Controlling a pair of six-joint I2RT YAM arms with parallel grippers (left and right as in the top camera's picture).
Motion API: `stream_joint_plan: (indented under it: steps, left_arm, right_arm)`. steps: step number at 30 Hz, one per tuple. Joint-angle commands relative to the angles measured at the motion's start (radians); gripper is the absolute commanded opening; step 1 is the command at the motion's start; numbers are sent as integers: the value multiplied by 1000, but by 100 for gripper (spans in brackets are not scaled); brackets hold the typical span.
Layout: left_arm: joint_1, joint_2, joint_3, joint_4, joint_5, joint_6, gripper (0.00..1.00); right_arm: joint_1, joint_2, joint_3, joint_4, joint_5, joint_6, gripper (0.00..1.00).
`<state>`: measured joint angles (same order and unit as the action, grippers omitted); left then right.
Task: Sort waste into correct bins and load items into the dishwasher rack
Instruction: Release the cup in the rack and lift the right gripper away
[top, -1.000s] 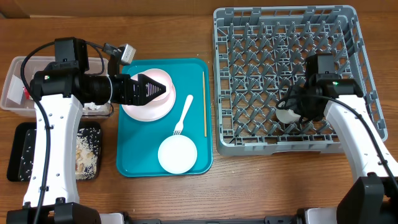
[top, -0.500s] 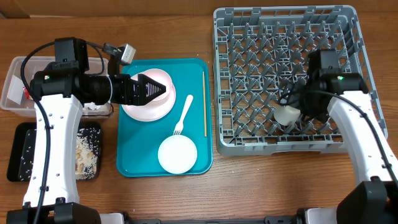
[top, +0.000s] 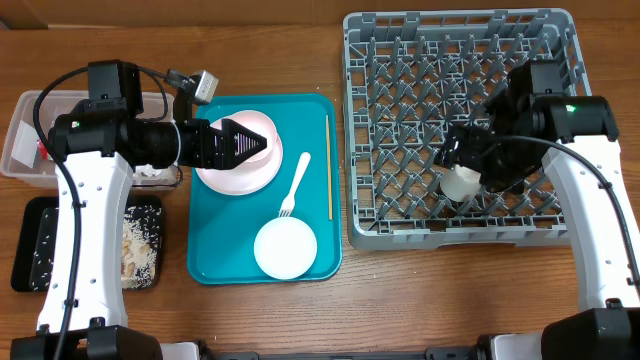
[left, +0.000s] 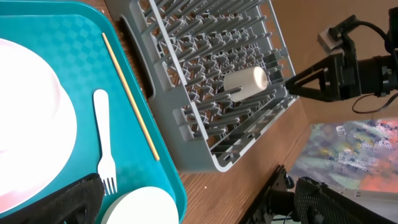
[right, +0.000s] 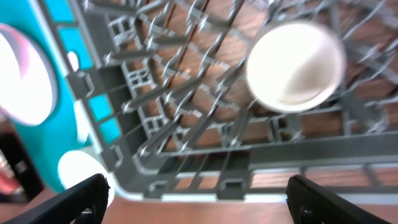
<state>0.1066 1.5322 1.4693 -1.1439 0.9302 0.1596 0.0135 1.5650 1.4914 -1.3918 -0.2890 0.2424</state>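
The small white cup (top: 462, 183) (left: 245, 81) (right: 295, 65) stands upside down among the pegs of the grey dishwasher rack (top: 400, 60) (left: 205, 143) (right: 186, 118). My right gripper (top: 480, 160) (right: 205, 205) hovers open just above the cup, holding nothing. On the teal tray (top: 225, 265) are the pink plate (top: 240, 172), a white bowl (top: 285, 248) (left: 140, 208), the white fork (top: 293, 185) (left: 102, 140) and a chopstick (top: 328, 165) (left: 130, 96). Over the plate my left gripper (top: 255, 145) (left: 199, 211) stands open and empty.
A clear tub (top: 25, 135) sits at the far left. In front of it a black tray (top: 40, 245) holds rice scraps (top: 135, 245), with my left arm crossing over it. Bare wooden table (top: 450, 290) runs along the front.
My right gripper has opened wider and drawn up, leaving the cup standing in the rack. The left arm has not moved.
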Motion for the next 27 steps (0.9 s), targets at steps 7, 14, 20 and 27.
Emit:
stream_joint_plan:
  steps: [7, 14, 20, 27]
  left_arm:
    - [4, 1, 26, 0, 1, 8, 100]
    - [33, 1, 27, 91, -146, -110, 100]
    - [196, 1, 27, 167, -456, -346, 100]
    - [436, 1, 27, 174, -562, -370, 100]
  right_arm:
    - [50, 1, 18, -42, -132, -24, 95]
    - [236, 1, 18, -58, -132, -34, 95]
    - [416, 1, 18, -42, -132, -34, 95]
    - [603, 1, 5, 52, -132, -34, 95]
